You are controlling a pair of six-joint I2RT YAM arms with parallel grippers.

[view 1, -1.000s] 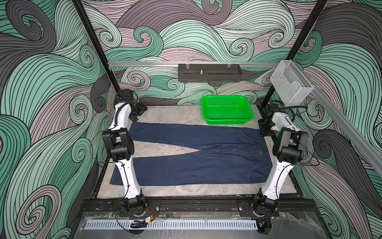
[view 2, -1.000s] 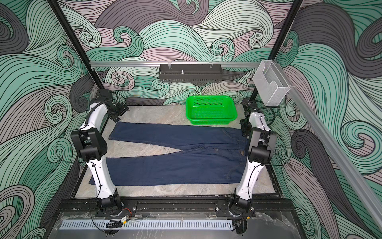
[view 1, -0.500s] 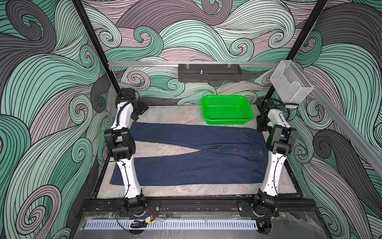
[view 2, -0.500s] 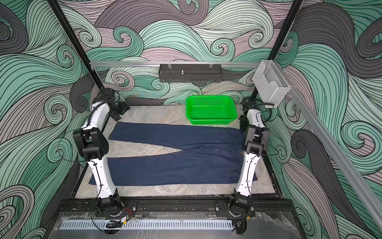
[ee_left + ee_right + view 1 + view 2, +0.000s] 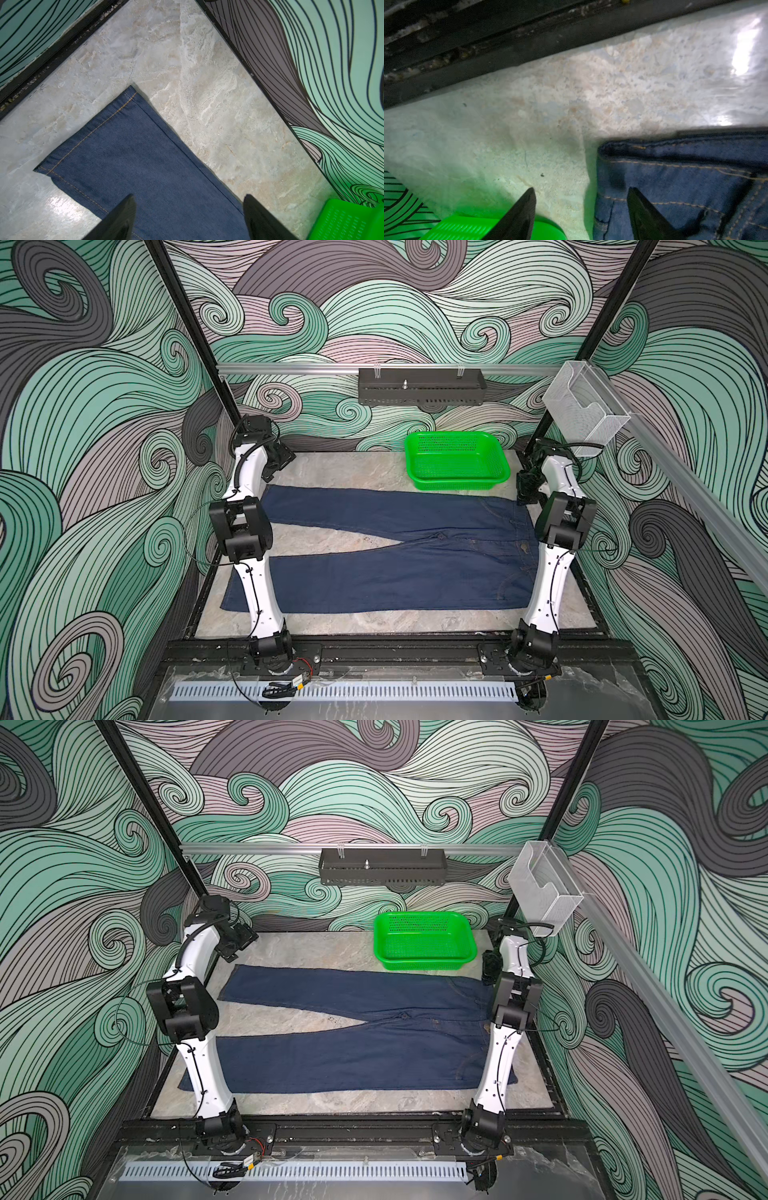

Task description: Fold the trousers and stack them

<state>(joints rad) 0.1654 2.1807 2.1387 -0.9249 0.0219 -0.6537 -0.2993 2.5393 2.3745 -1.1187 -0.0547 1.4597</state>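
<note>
The trousers (image 5: 395, 572) (image 5: 353, 1060) lie flat on the marble table, dark blue denim with both legs pointing left and the waistband at the right. My left gripper (image 5: 275, 462) (image 5: 236, 942) hangs open above the far leg near its hem. In the left wrist view the gripper (image 5: 189, 199) stands over the trousers (image 5: 135, 166), one finger over the leg's far edge. My right gripper (image 5: 527, 489) (image 5: 490, 969) is open at the far waistband corner. In the right wrist view this gripper (image 5: 581, 191) straddles the edge of the trousers (image 5: 675, 187), holding nothing.
A green basket (image 5: 457, 485) (image 5: 424, 965) (image 5: 342, 220) (image 5: 463, 228) stands at the back right, close to the right gripper. A black tray (image 5: 419, 391) hangs on the back rail and a clear holder (image 5: 582, 414) on the right post. Black frame rails (image 5: 395, 645) border the table.
The right arm's elbow has swung inward and its wrist has shifted slightly back by the waistband corner. The left arm has barely moved. The trousers lie as before.
</note>
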